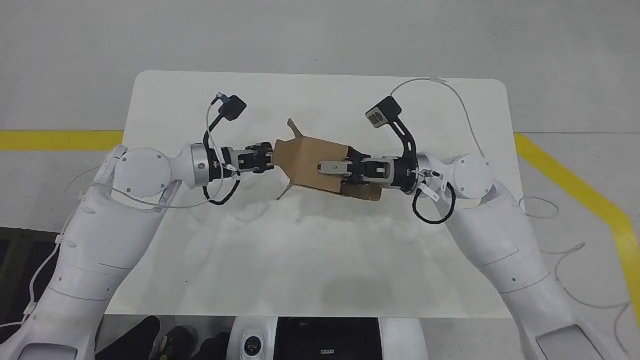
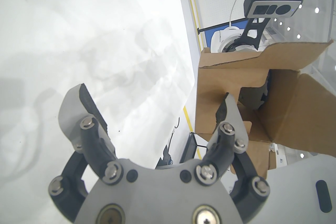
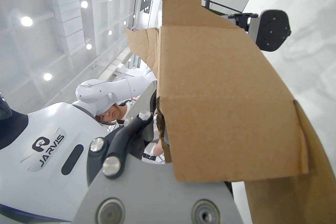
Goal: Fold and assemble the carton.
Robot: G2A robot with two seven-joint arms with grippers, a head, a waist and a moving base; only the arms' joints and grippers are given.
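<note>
Carton (image 1: 310, 155) over middle of table (image 1: 400, 250), part-folded, flaps loose, between both arms. Right gripper (image 1: 336, 168): jaws clamped on a carton wall. Left gripper (image 1: 272, 156): jaws wide apart, gripping nothing, one finger at carton's edge.

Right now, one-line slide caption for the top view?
Top view: right gripper grips the partly folded carton at the white table's middle; open left gripper at its opposite end.

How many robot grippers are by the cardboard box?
2. The left gripper sits open at one end of the carton; the right gripper grips the other end.
</note>
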